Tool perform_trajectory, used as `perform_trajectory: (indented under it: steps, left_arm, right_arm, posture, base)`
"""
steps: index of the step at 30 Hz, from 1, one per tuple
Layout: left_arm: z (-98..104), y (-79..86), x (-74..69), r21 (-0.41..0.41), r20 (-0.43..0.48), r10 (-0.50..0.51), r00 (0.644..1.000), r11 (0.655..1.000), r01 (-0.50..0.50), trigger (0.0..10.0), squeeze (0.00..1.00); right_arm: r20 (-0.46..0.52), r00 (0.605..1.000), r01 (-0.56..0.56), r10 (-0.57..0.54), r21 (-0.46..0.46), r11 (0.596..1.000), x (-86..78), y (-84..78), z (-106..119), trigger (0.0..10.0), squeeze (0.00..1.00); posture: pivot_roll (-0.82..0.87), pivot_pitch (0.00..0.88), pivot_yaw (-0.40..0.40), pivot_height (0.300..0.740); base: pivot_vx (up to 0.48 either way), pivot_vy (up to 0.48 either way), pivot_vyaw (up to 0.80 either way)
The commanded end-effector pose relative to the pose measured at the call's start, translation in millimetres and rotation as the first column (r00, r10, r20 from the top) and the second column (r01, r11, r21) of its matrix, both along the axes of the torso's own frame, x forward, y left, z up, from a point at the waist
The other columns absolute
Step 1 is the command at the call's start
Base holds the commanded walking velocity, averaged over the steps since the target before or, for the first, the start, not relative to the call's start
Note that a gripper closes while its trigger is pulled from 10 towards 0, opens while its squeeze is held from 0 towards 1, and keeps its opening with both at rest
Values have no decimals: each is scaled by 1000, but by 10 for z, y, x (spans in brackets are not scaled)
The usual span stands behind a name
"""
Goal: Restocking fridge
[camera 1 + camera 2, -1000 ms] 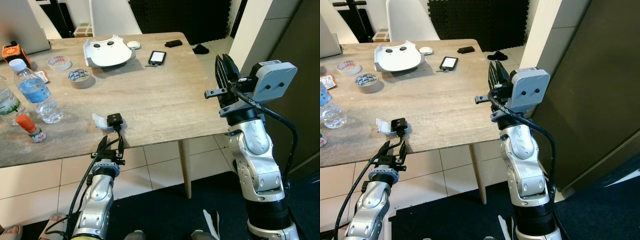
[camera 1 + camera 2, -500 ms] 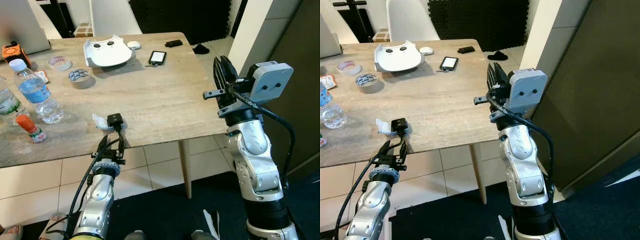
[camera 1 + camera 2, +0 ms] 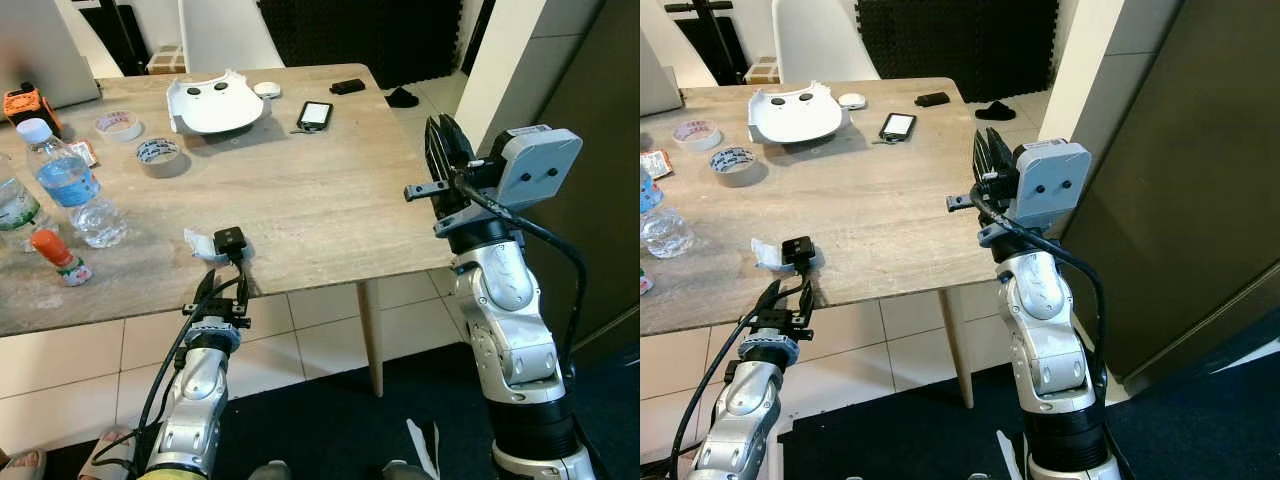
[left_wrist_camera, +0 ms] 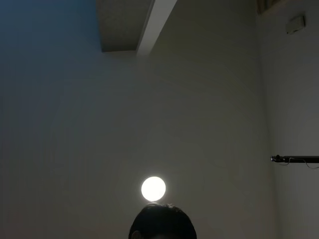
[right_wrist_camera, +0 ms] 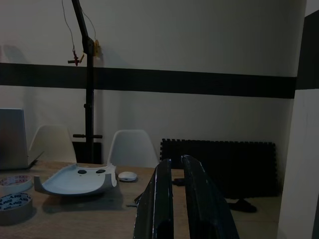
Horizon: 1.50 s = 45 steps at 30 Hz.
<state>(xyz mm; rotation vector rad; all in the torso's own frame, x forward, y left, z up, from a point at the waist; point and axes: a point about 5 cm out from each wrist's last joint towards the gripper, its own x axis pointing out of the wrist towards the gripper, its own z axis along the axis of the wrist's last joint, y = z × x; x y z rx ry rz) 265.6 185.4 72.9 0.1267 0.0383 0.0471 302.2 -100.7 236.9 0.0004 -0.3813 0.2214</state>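
Observation:
A clear water bottle [image 3: 75, 190] with a blue label stands at the wooden table's [image 3: 320, 200] left end, beside a second bottle [image 3: 15, 205] cut off by the frame. A small orange-capped bottle [image 3: 60, 255] stands in front of them. My right gripper [image 3: 440, 125] is raised over the table's right edge, fingers pointing up, shut on nothing; the same gripper [image 5: 177, 162] faces along the table in the right wrist view. My left gripper [image 3: 225, 288] hangs low before the table's front edge, open and holding nothing. A tall dark panel [image 3: 1180, 180] stands at the right.
On the table lie two tape rolls [image 3: 158, 155], a white plastic shell [image 3: 215, 105], a phone [image 3: 314, 114] and a small black device [image 3: 230, 240] near the front edge. A white chair [image 3: 220, 30] stands behind. A person's head [image 4: 162, 221] shows under a ceiling lamp.
My right gripper has drifted slightly to the left, toward the table. The left arm and the things on the table have not moved.

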Motion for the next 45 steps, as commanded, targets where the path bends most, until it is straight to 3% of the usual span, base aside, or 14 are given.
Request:
perform_trajectory:
  steps: [1,45]
  left_arm:
    - [-365,15,-155,9,-186,19,982,1000,-18,10000,0]
    - [-368,-13,-112,16,-180,18,984,1000,-16,10000,0]
  right_arm:
    - [-12,1000,3,-3,-2,1000,6,-8,-50,10000,0]
    - [-11,1000,11,-11,-15,1000,25,-8,-74,10000,0]
  posture:
    - [29,88,-51,740]
    - [33,80,-51,740]
  base:
    - [0,0,0]
    - [0,0,0]
